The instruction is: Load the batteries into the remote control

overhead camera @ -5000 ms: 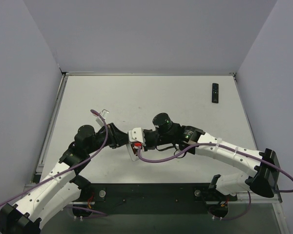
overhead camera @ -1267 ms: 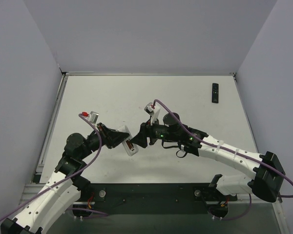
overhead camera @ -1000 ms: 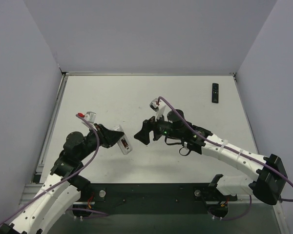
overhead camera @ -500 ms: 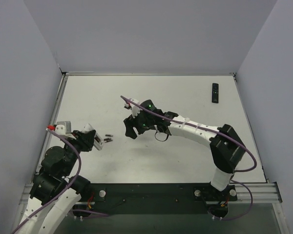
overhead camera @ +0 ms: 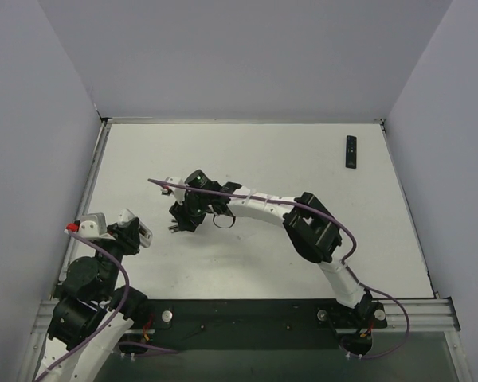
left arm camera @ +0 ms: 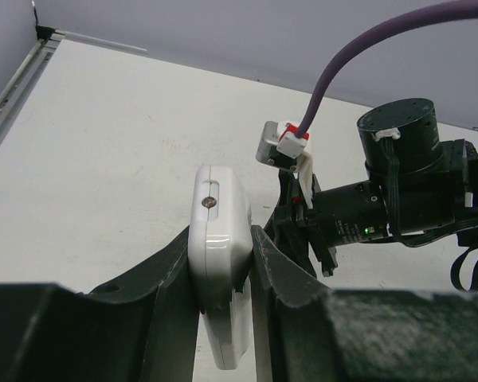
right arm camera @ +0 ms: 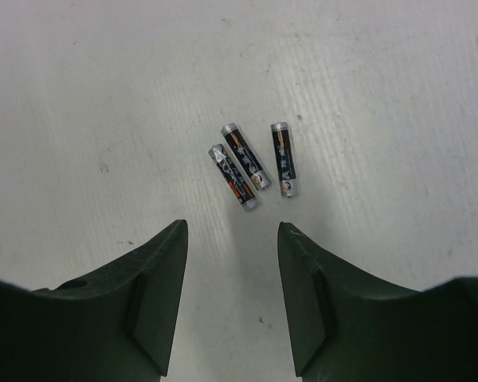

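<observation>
My left gripper (left arm camera: 223, 256) is shut on a white remote (left arm camera: 219, 208) and holds it on edge above the table, at the near left in the top view (overhead camera: 139, 231). Three small dark batteries (right arm camera: 251, 165) with silver ends lie close together on the table. My right gripper (right arm camera: 232, 229) is open and empty. It hovers just above the table with the batteries a little beyond its fingertips. In the top view the right gripper (overhead camera: 181, 221) reaches far left, close to the held remote.
A slim black remote (overhead camera: 350, 151) lies at the far right of the white table (overhead camera: 255, 167). Grey walls enclose the back and both sides. The right arm (overhead camera: 255, 203) stretches across the table's middle. Its wrist shows in the left wrist view (left arm camera: 382, 199).
The two grippers have parted. The left arm pulled back to the near left with the white remote. The right arm swung left and lowered over the batteries, which now lie uncovered.
</observation>
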`<state>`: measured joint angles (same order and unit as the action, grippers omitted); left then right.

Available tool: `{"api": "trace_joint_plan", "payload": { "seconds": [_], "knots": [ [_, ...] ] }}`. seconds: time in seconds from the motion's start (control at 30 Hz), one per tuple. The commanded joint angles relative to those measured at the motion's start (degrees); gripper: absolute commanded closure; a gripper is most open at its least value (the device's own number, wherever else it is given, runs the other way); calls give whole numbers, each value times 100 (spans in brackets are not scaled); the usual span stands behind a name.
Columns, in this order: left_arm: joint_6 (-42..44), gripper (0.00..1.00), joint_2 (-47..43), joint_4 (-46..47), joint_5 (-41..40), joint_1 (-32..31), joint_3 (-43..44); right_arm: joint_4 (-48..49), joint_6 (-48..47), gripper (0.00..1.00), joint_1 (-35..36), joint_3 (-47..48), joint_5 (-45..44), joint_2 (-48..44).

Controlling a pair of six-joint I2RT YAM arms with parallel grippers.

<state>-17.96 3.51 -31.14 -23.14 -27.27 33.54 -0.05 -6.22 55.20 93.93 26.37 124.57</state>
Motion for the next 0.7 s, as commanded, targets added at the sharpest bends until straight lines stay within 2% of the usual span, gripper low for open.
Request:
{"api": "trace_joint_plan", "payload": {
  "seconds": [0.0, 0.2, 0.67],
  "knots": [
    [135, 100, -210, 143, -358, 20, 56, -372, -458, 57, 175, 661, -53, 312],
    [73, 100, -324, 116, -499, 20, 39, -399, -389, 59, 254, 1118, -483, 735],
    [82, 100, -246, 143, -385, 46, 30, -337, -116, 75, 105, 1716, -906, 1201]
  ]
}}
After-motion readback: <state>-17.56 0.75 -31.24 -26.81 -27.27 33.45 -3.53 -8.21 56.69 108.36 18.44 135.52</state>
